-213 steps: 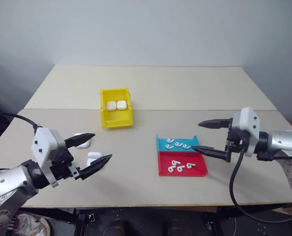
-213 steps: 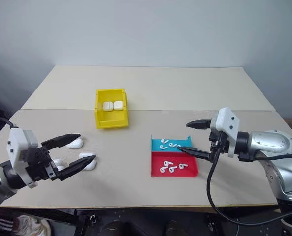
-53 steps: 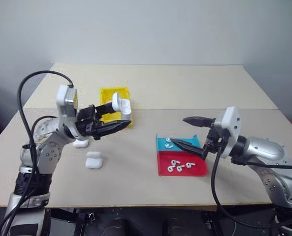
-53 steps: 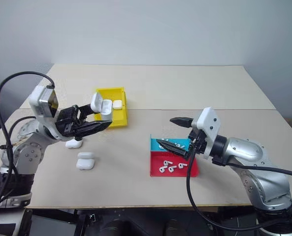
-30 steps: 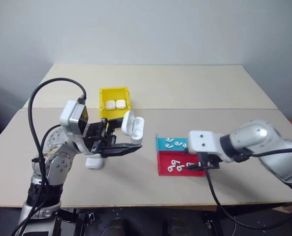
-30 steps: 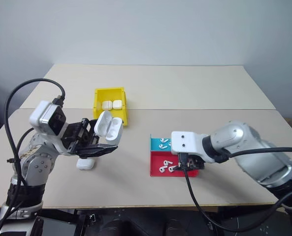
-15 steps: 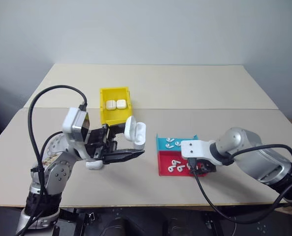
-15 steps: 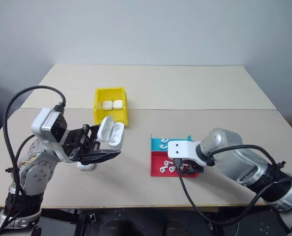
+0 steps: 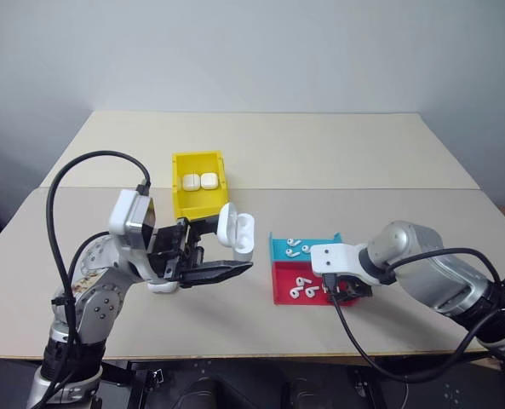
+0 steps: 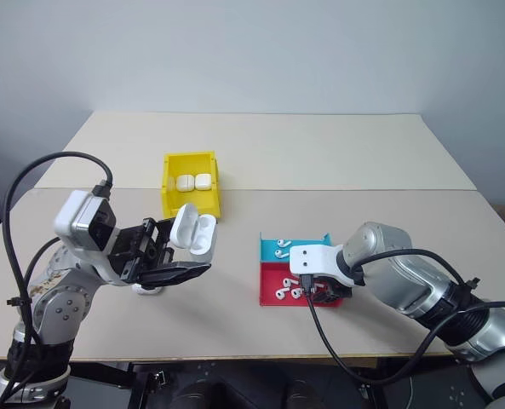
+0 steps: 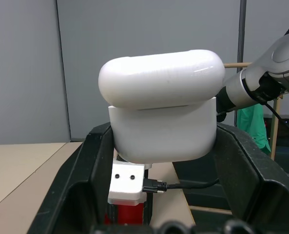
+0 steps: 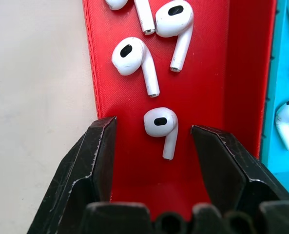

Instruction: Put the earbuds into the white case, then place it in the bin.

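The left gripper (image 9: 222, 256) was clamped on a white case (image 9: 236, 230), holding it up off the table (image 9: 320, 153) with its lid flipped open, a little in front of the yellow bin (image 9: 199, 198). In the left wrist view the case (image 11: 161, 117) sat squeezed between the two black fingers (image 11: 254, 170), which pressed against its lower half. Two more closed cases (image 9: 200, 181) lay side by side inside the bin, and another case (image 10: 149, 289) rested on the table under the left arm.

Across the table, the right gripper (image 12: 154, 134) pointed down into the red tray (image 12: 207, 73), its fingers spread apart and gripping nothing. One earbud (image 12: 161, 127) lay on the tray floor between the two fingertips, touching neither. Two other earbuds (image 12: 134, 61) lay just beyond it in the same tray, with part of a further one at the tray's far end. The teal tray (image 9: 279, 247), which touched the red one on its far side, held several more earbuds (image 9: 294, 243). From the head cameras the right gripper's white wrist block (image 9: 333, 257) covered the far right corner of the red tray.
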